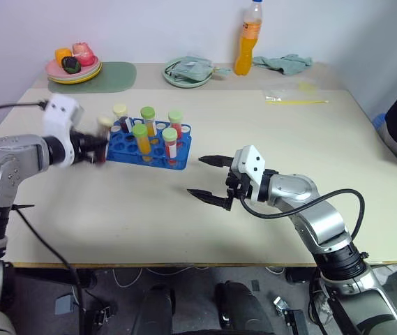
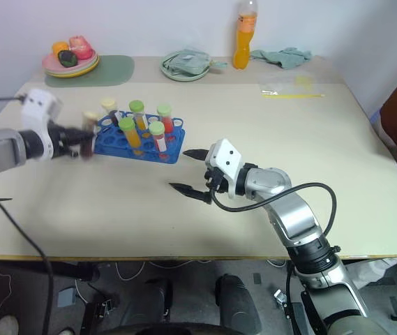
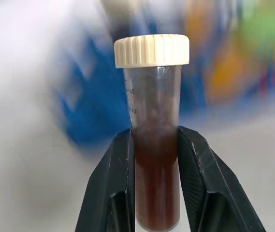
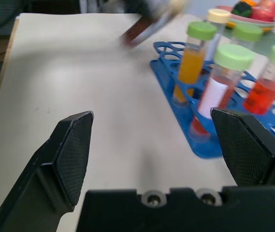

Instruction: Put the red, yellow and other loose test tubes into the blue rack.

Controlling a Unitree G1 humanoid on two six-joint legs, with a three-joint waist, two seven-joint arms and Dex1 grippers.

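My left gripper [image 3: 154,193] is clamped on the clear plastic tube of maroon-brown liquid with a cream cap [image 3: 152,145], marked 45 and 40, at the left of the frame just beside the bright blue plastic rack [image 1: 149,148] of green-capped tubes. My right gripper [image 1: 208,178] hangs wide and empty at centre. The orange drink bottle [image 1: 249,38] and plates sit far back; bare beige table [image 1: 205,237] lies below.

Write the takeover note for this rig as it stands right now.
Left gripper: jaws shut on the maroon-brown tube, cream cap up, held above the table by the blue rack's left end.
Right gripper: open, empty, hovering over the table right of the rack.
Done: several capped tubes, orange and red among them, stand in the rack.
Left: seat the held tube in a free hole.
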